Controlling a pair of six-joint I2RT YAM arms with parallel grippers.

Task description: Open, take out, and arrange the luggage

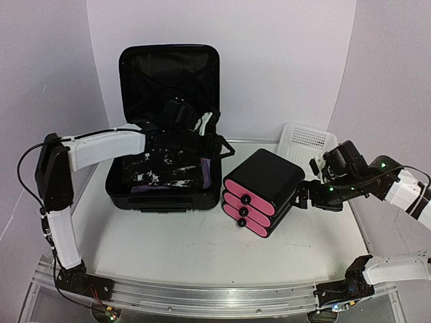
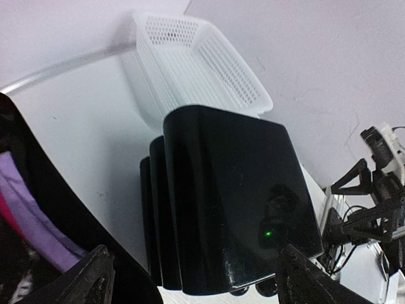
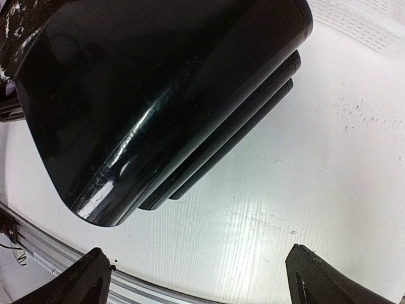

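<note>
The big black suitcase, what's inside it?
Dark fabric flecked with white and a purple cloth fill the large black hard-shell suitcase. The left arm covers part of the pile; anything underneath is hidden.

A drawer box (image 1: 266, 176) (basket (image 1: 306, 140) behind) crowds the luggage's (image 1: 161, 198) right side.

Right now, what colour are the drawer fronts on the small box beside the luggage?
Pink drawer fronts, each with a black knob; clearest in the top external view.

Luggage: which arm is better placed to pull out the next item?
Left, probably. Its arm reaches across the open luggage, and the left gripper is open near the clothes inside. The right gripper, also open, sits beyond the drawer box, which stands between it and the luggage.
</note>
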